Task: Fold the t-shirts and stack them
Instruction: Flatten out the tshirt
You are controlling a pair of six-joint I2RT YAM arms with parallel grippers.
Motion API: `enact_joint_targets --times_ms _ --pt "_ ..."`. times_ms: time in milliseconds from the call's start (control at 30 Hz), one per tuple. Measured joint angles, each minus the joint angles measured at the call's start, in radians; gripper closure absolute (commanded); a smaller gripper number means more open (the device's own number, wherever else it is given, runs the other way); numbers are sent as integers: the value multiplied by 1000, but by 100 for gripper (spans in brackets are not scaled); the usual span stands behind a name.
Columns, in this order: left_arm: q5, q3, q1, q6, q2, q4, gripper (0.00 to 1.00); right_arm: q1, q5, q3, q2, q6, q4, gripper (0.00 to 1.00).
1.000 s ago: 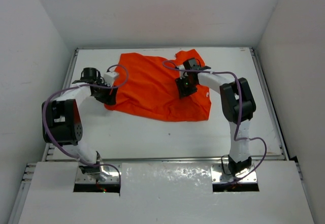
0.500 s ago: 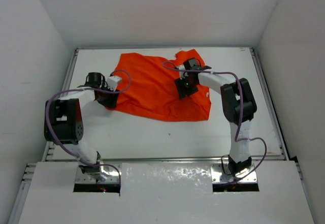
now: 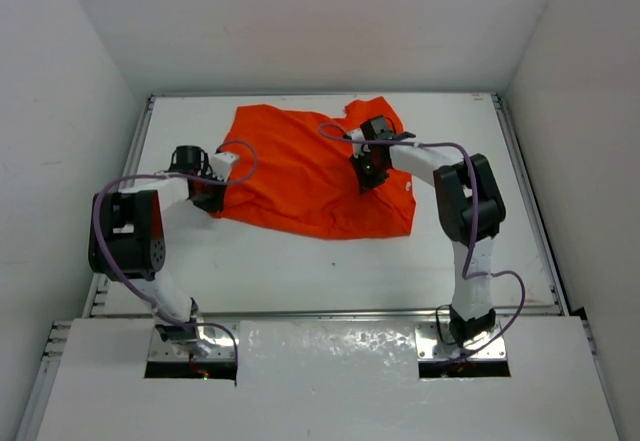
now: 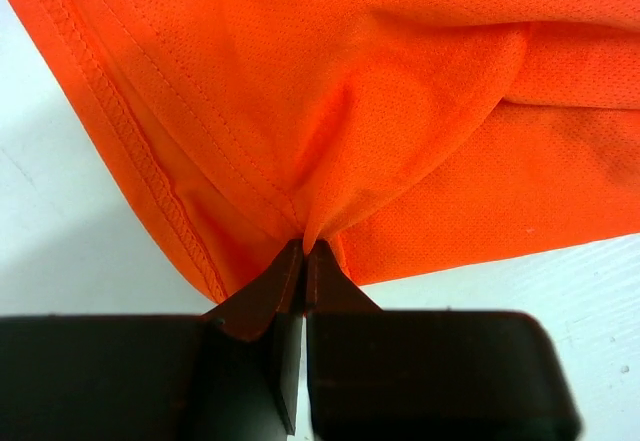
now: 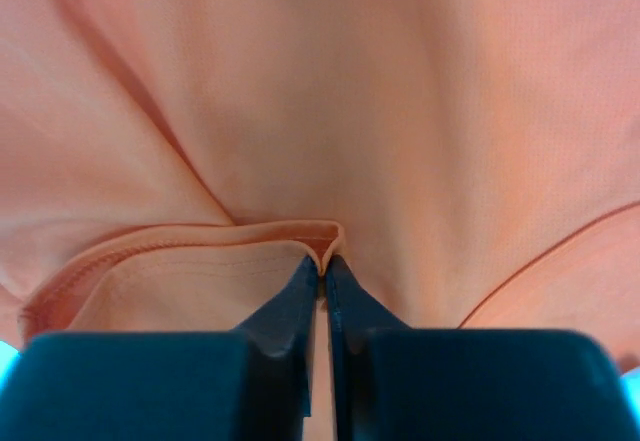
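Note:
One bright orange-red t-shirt (image 3: pixel 300 166) lies crumpled at the back of the white table. My left gripper (image 3: pixel 212 198) is at its lower left corner. In the left wrist view that gripper (image 4: pixel 305 248) is shut on a pinch of the t-shirt (image 4: pixel 400 111) beside the stitched hem. My right gripper (image 3: pixel 366 178) is over the cloth's right half. The right wrist view shows this gripper (image 5: pixel 324 261) shut on a folded hem edge of the t-shirt (image 5: pixel 330 91), which looks pale there.
Bare white table (image 3: pixel 300 271) lies in front of the shirt. A raised rail (image 3: pixel 140 161) borders the table on the left, another rail (image 3: pixel 525 181) on the right. White walls close in on three sides. Purple cables loop off both arms.
Both grippers have gone from open to shut, each pinching cloth. The left gripper came down a little at the shirt's corner. The right one stayed in place.

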Motion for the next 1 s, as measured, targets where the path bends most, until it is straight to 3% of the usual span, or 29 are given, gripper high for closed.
enact_joint_targets --times_ms 300,400,500,600,667,733,800,1000 --pt "16 147 2 -19 -16 -79 100 -1 34 -12 -85 5 61 100" --pt "47 280 8 -43 -8 -108 100 -23 33 106 -93 6 26 100" --pt "79 562 11 -93 83 -146 100 -85 13 443 7 42 -35 100" --pt "114 937 17 -155 232 -153 100 -193 -5 807 99 112 10 100" --pt "141 1165 26 -198 312 -151 100 -264 -7 858 56 131 71 100" --pt "178 1279 32 -234 336 -113 100 -327 -1 756 -68 134 141 100" --pt "227 1265 36 -254 298 -61 100 -352 4 559 -240 133 235 100" --pt "348 885 38 -178 74 2 100 -283 -27 -93 -729 75 461 100"
